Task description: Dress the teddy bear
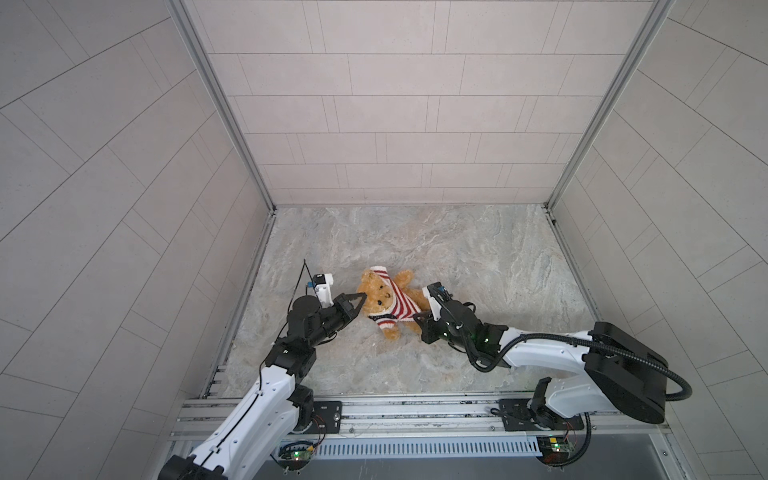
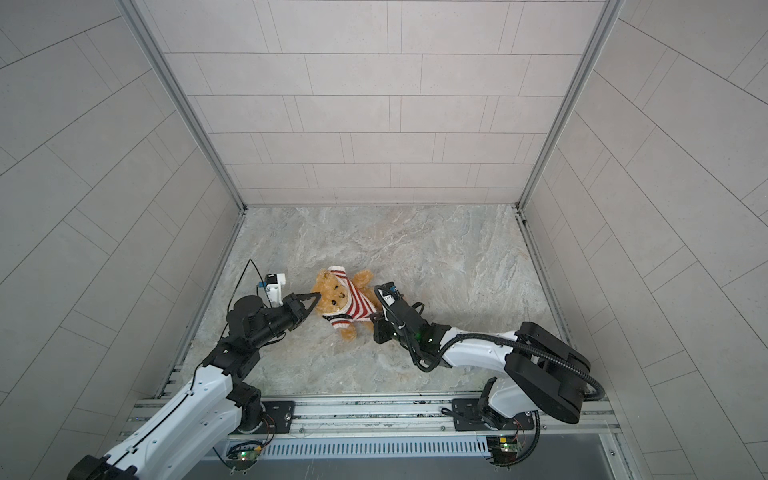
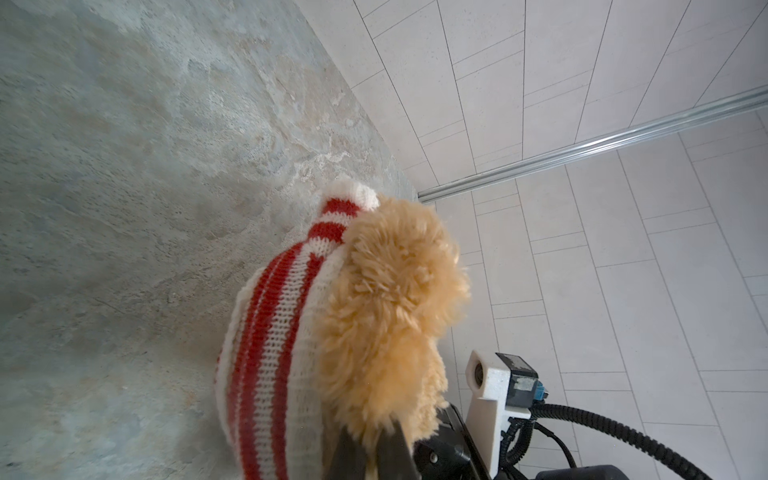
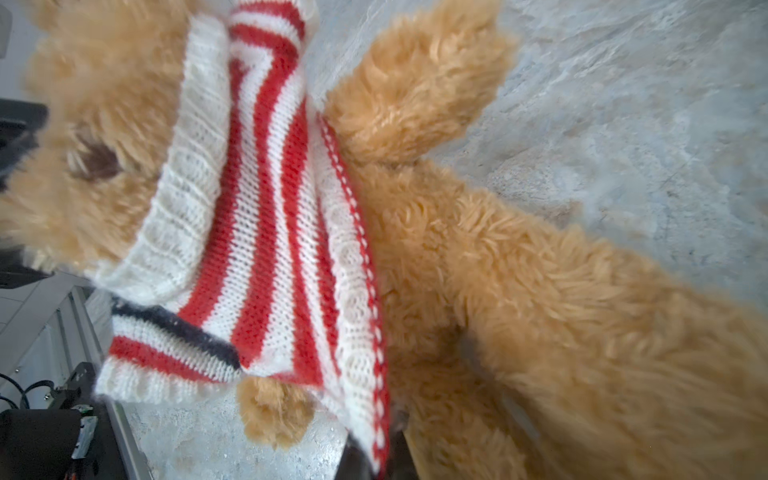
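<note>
The teddy bear (image 1: 376,294) (image 2: 331,292) lies on its back on the marble floor, head toward the left arm. A red-and-white striped sweater (image 1: 401,304) (image 2: 360,305) sits round its neck and chest, and one bare arm (image 1: 404,276) sticks out beside it. My left gripper (image 1: 362,297) (image 2: 316,296) is shut on the fur at the side of the bear's head (image 3: 386,311), its tips (image 3: 370,451) buried in the plush. My right gripper (image 1: 419,318) (image 2: 374,320) is shut on the sweater's hem (image 4: 374,374), with the tips (image 4: 380,455) showing at the frame's edge.
Tiled walls (image 1: 124,208) close in the left, right and back sides of the marble floor (image 1: 457,257). An aluminium rail (image 1: 415,409) with the arm bases runs along the front. The right arm's wrist camera (image 3: 494,386) shows just behind the bear's head.
</note>
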Robot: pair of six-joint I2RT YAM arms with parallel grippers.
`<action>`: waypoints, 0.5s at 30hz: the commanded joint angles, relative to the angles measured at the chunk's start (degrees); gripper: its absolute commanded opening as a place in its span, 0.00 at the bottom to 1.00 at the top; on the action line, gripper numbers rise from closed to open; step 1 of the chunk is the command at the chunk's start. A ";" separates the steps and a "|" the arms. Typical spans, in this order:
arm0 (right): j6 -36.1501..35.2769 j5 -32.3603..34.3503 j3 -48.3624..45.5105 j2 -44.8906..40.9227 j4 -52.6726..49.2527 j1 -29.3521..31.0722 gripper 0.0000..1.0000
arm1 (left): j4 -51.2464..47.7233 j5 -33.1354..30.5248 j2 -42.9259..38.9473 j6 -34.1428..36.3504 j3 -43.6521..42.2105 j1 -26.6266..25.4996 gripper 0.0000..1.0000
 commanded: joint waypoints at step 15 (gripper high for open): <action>-26.40 13.61 12.40 1.24 -3.45 18.18 0.45 | 8.91 -1.17 -2.47 -6.22 0.03 0.84 0.00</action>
